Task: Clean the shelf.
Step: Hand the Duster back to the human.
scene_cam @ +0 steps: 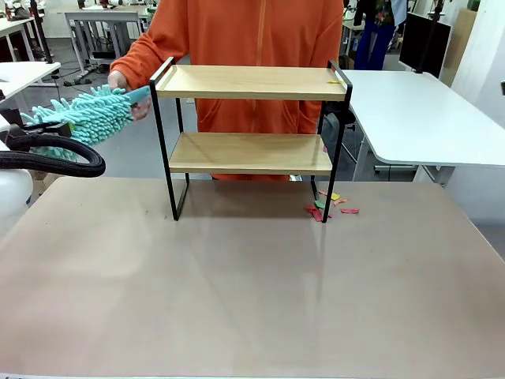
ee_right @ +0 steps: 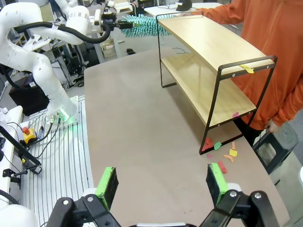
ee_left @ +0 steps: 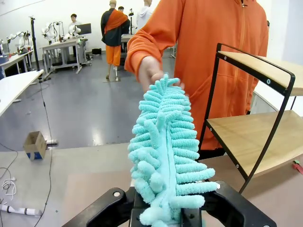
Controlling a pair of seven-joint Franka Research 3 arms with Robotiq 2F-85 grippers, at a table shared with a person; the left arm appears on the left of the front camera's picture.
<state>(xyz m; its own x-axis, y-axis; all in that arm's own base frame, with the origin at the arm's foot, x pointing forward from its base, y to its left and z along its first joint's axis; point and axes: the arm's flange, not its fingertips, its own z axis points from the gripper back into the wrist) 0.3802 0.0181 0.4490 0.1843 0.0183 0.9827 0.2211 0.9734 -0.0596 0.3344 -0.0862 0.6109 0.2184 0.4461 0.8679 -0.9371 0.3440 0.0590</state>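
A small cardboard box (ee_left: 35, 144) is sitting open on the grey floor off to one side, with white cables (ee_left: 12, 198) trailing near it. Workbenches (ee_left: 64, 52) loaded with equipment are standing along the back wall. A curved white table (scene_cam: 418, 110) is standing beside the work table, and a dark monitor (scene_cam: 423, 41) is showing behind it. A black stool (ee_right: 279, 144) is standing just past the table's far edge.

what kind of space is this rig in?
Likely a robotics lab: white tables across an open floor, a white robot arm on its base, and more workbenches with equipment farther back.
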